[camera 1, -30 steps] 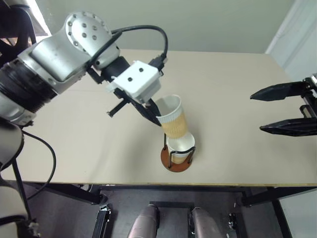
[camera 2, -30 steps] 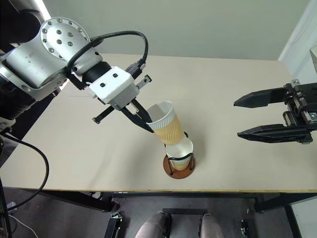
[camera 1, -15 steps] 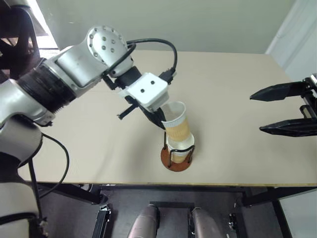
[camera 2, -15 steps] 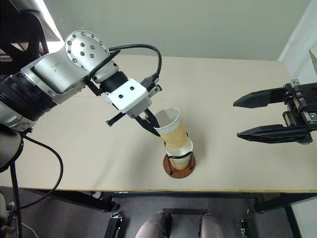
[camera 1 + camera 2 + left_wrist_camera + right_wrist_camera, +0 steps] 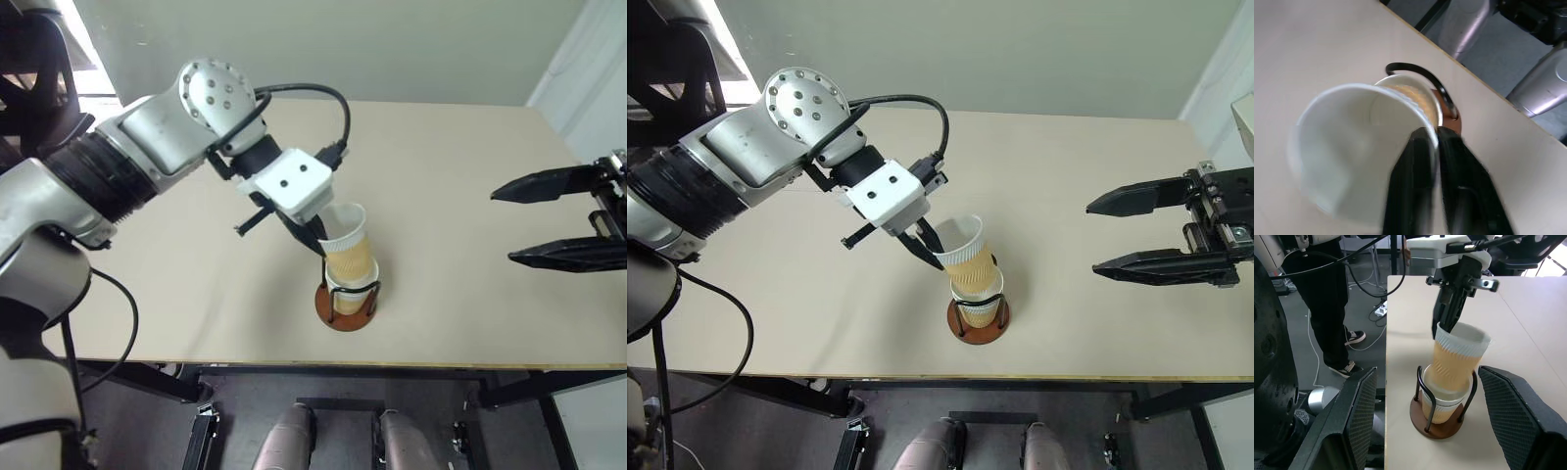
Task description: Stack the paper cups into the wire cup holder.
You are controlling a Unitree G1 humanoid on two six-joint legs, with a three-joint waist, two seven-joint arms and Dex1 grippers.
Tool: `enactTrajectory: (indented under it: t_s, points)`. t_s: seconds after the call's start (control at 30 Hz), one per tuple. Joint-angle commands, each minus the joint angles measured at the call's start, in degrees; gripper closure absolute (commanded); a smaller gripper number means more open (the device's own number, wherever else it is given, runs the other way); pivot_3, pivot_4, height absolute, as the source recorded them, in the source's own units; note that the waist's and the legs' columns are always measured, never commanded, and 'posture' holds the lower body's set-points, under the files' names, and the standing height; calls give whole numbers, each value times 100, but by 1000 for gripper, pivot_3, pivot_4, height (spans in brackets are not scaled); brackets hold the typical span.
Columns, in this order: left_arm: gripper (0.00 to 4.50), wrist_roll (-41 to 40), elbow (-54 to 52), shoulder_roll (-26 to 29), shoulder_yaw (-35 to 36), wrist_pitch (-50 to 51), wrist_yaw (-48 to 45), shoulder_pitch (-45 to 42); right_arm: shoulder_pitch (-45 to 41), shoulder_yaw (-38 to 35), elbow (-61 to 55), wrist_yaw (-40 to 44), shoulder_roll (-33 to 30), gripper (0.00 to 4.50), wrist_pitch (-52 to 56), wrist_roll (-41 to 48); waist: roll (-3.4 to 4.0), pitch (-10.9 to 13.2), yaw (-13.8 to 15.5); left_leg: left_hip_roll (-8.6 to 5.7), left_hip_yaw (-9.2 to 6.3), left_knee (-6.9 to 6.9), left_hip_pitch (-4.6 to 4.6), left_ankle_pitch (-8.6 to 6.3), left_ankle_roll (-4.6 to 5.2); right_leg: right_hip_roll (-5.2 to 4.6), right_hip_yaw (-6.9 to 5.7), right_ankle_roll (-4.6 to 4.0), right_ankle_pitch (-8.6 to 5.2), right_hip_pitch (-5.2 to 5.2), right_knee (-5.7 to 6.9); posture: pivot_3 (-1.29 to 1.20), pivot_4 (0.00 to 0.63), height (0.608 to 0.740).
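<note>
Left gripper [image 5: 320,241] pinches the rim of the top paper cup [image 5: 349,253], one black finger inside the cup, one outside, jaws nearly closed on the rim wall. That cup leans a bit toward the left arm and sits pushed partway into a lower cup [image 5: 345,296], which stands inside the wire cup holder [image 5: 346,309]. Only two cups can be made out in the stack; whether a third is nested under them cannot be told. Holder's reddish-brown base rests on the table [image 5: 176,274], near the near edge, about mid-width. Black wire loop rings the lower cup's rim, uprights on both sides.

Left arm comes in from the far left, cable looping over the wrist, white wrist block just above the cup.

Right gripper [image 5: 554,219] hangs well apart to the right of the stack, over the table's right edge, fingers spread wide, holding nothing, tips pointing left toward the cups. Nothing lies between it and the holder.

In the right wrist view a person's legs [image 5: 1334,308] and shoes stand on the floor past the table's far-left side, cables beside them.
</note>
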Motion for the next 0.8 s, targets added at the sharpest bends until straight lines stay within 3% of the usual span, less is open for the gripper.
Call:
enactTrajectory:
  t_s: [0.03, 0.27, 0.3, 0.4, 0.5, 0.8]
  points:
    - [2767, 13, 5, 52, -34, -183, -165, -177, 16, -292, -58, 11, -58, 1183, -57, 76, 0, 0, 3, -2, 3, -1, 1, 0, 0, 4, -3, 0, 0, 0, 0, 0, 150, 740]
    - [175, 105, 379, -377, 537, -258, -165, 4, 63, -283, -57, 13, -48, 1183, -131, 26, 0, 0, 23, -2, -4, 5, -1, 0, 1, -2, 0, 1, 1, 6, -1, 0, 150, 740]
    - [25, 157, 501, -478, 695, -201, -165, 49, 58, -269, -50, 13, -43, 1183, -146, 14, 0, 0, 23, -5, 0, 5, -1, 0, 1, 1, -2, 1, 1, 5, -1, 0, 150, 740]
    - [25, 398, 1038, -851, 1593, 174, -165, 274, 64, -182, -7, -55, -28, 1183, -194, -82, -1, 0, 27, -5, 3, 6, 3, 0, 2, 1, -2, 3, 2, 8, 0, 0, 150, 740]
    - [25, 475, 1257, -833, 2528, 791, -151, 588, 163, -37, 29, -279, -27, 1183, -134, -266, 1, -1, 11, -2, 10, 4, 4, 0, 3, 4, -1, 12, 7, 5, 0, 0, 150, 740]
    - [25, 785, 434, 85, 4889, 2812, 973, 2515, 444, 329, 531, -1515, 824, 1183, -592, -1377, 17, -5, -67, 13, 26, -5, 37, 4, 6, 18, 5, 21, 11, 13, 6, 0, 150, 740]
